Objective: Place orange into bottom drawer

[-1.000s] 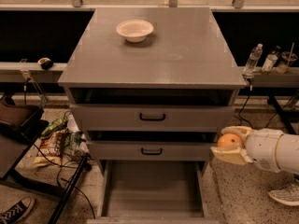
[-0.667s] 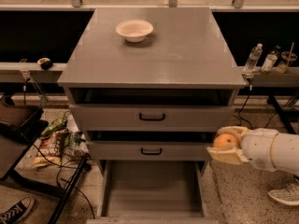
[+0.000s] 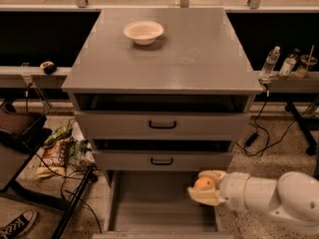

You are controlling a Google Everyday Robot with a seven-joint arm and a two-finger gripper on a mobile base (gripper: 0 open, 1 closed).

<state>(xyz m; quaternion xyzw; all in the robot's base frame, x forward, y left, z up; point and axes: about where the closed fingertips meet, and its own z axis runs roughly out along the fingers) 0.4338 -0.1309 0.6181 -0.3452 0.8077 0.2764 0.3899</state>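
The orange [image 3: 205,182] is a small, firm, round fruit, light for this arm, with a slightly dimpled skin that offers some grip. Being round, it could slip from a loose pinch or roll across a flat floor once released, so the sound hold is across its widest part, one finger on each side. The gripper [image 3: 204,188] has it that way: its pale fingers [image 3: 212,175] are clamped on the fruit, which shows between them. The arm [image 3: 269,198] reaches in low from the right, forearm roughly level, and holds the orange over the right side of the open bottom drawer [image 3: 149,208], just in front of the middle drawer [image 3: 162,160] and seemingly above the floor
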